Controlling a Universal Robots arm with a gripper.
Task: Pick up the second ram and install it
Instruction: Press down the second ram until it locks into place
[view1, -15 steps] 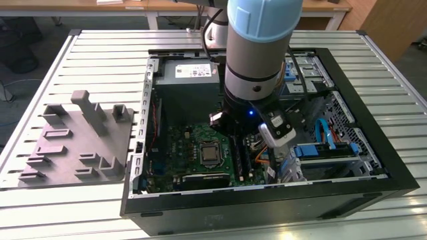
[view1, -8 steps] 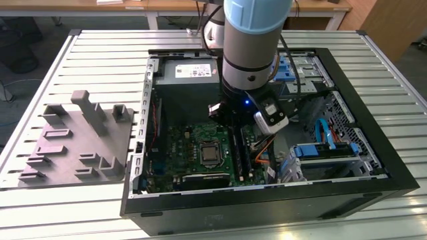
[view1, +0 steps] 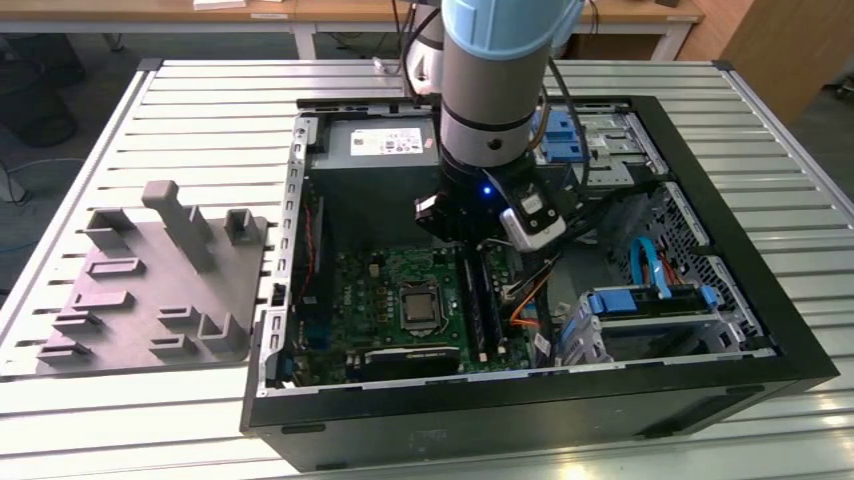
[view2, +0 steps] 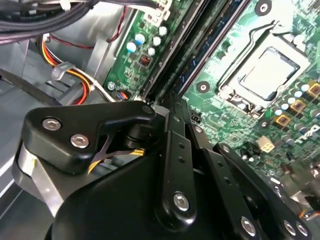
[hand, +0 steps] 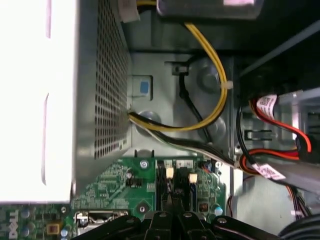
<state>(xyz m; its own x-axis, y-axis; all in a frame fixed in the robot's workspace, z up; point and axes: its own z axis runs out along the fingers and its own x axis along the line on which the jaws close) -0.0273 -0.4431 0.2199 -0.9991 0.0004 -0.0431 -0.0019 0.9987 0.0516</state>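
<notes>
My gripper (view1: 470, 243) reaches down into the open computer case (view1: 747, 330), at the far end of the memory slots on the green motherboard (view1: 387, 290). In both wrist views its black fingers (view2: 172, 130) are drawn together with no gap, and the tips (hand: 172, 202) rest on the slot end between two white latches (hand: 169, 172). The second ram (view2: 200, 40) is a long dark bar seen edge-on. It runs along the slots away from the fingertips and shows in the exterior view as a dark strip (view1: 475, 300). The fingers do not pinch it; whether they touch it is hidden.
The CPU socket (view2: 267, 70) lies beside the slots. Yellow and black cables (hand: 210, 110) and the perforated power supply (hand: 107, 80) crowd the case's far end. Blue drive brackets (view1: 641, 300) stand at the exterior view's right. A grey plastic tray (view1: 147, 290) lies outside the case on the slatted table.
</notes>
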